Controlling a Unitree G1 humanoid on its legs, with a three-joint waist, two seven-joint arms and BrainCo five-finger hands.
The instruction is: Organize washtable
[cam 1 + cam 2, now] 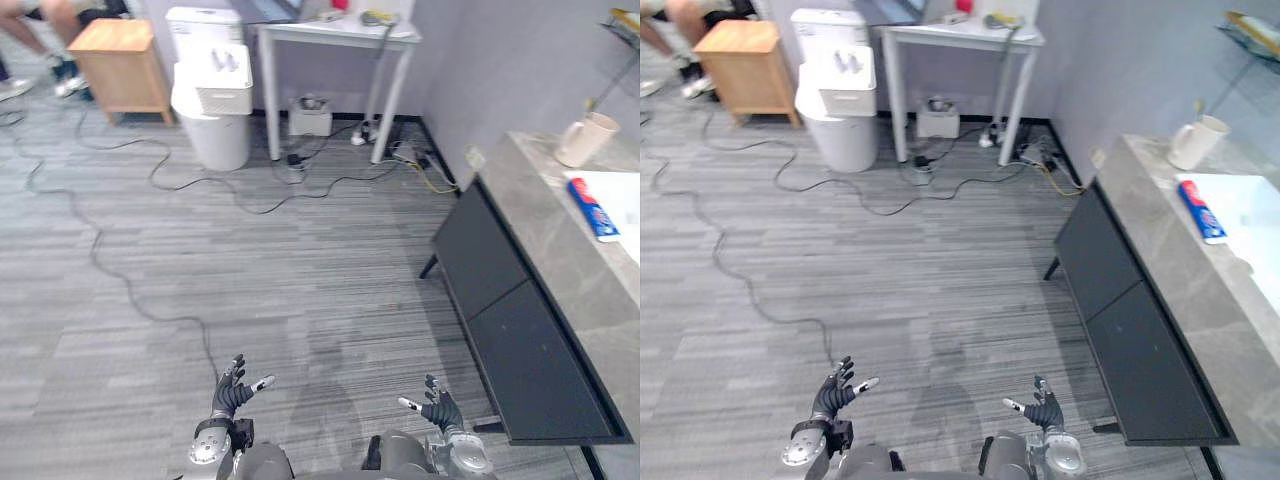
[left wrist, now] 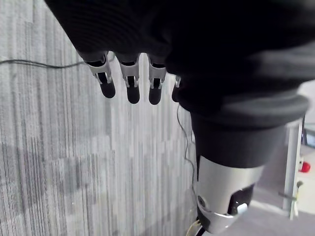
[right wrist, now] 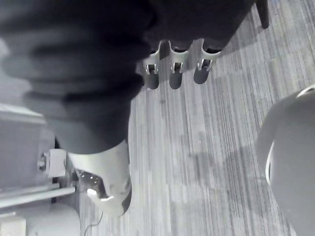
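The washtable (image 1: 545, 215) is a grey stone counter on a dark cabinet along the right. On it stand a cream mug (image 1: 584, 139) at the far end and a red and blue toothpaste tube (image 1: 596, 210) beside a white basin (image 1: 625, 195). Both of my hands hang low over the grey floor, well short of the counter. My left hand (image 1: 232, 391) is open with its fingers spread, and my right hand (image 1: 438, 405) is open too. Neither holds anything. The wrist views show relaxed fingers (image 2: 128, 81) and fingertips (image 3: 174, 69) above bare floor.
A white toilet (image 1: 210, 85) and a white table (image 1: 335, 40) stand at the back, with a wooden cabinet (image 1: 122, 62) at the back left. Cables (image 1: 120, 280) snake across the floor. A person's legs (image 1: 40, 30) show at the top left.
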